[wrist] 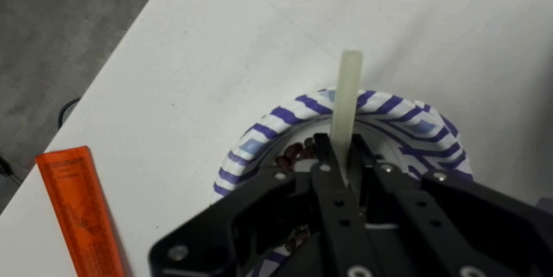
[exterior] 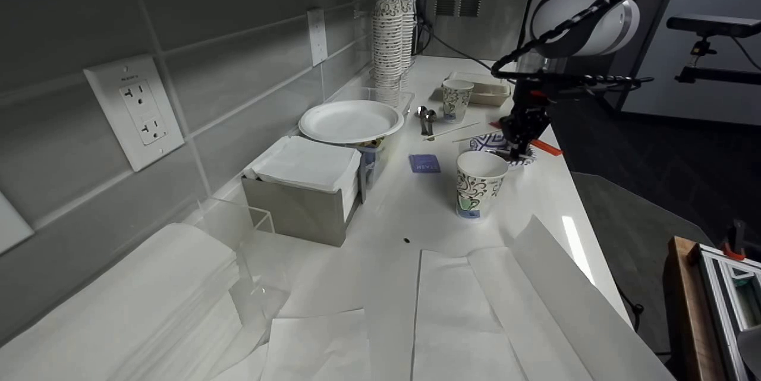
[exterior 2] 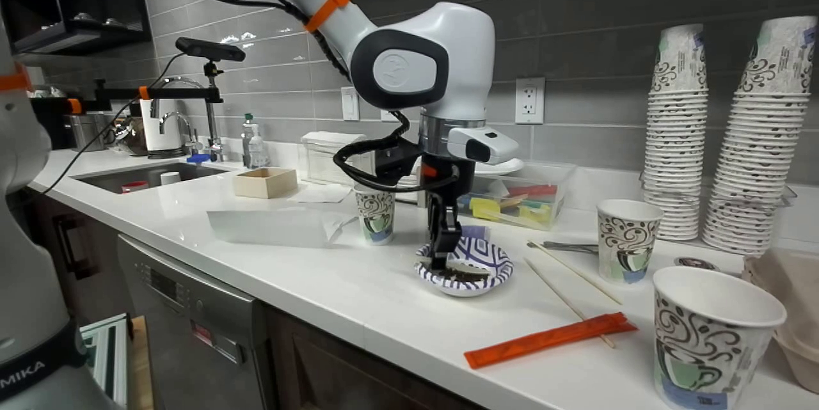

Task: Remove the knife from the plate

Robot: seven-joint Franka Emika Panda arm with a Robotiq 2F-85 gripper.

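The plate is a small bowl-shaped paper dish with blue-purple marks, seen in both exterior views (exterior: 487,142) (exterior 2: 500,269) and in the wrist view (wrist: 285,115). Dark red bean-like bits (wrist: 295,151) lie in it. The knife is a pale flat utensil; its handle (wrist: 347,91) sticks out over the rim in the wrist view, and its blade (exterior 2: 471,268) shows inside the dish in an exterior view. My gripper (wrist: 341,138) points down into the dish, its fingers against both sides of the handle. The fingertips (exterior 2: 439,264) are low in the dish. The knife's middle is hidden by the fingers.
An orange-red packet (exterior 2: 550,338) lies near the counter edge with two thin sticks (exterior 2: 572,271). A patterned paper cup (exterior: 478,191) stands close to the dish. More cups (exterior 2: 630,240) (exterior 2: 716,333) and tall cup stacks (exterior 2: 678,141) stand beyond. A blue packet (exterior: 424,163) lies nearby.
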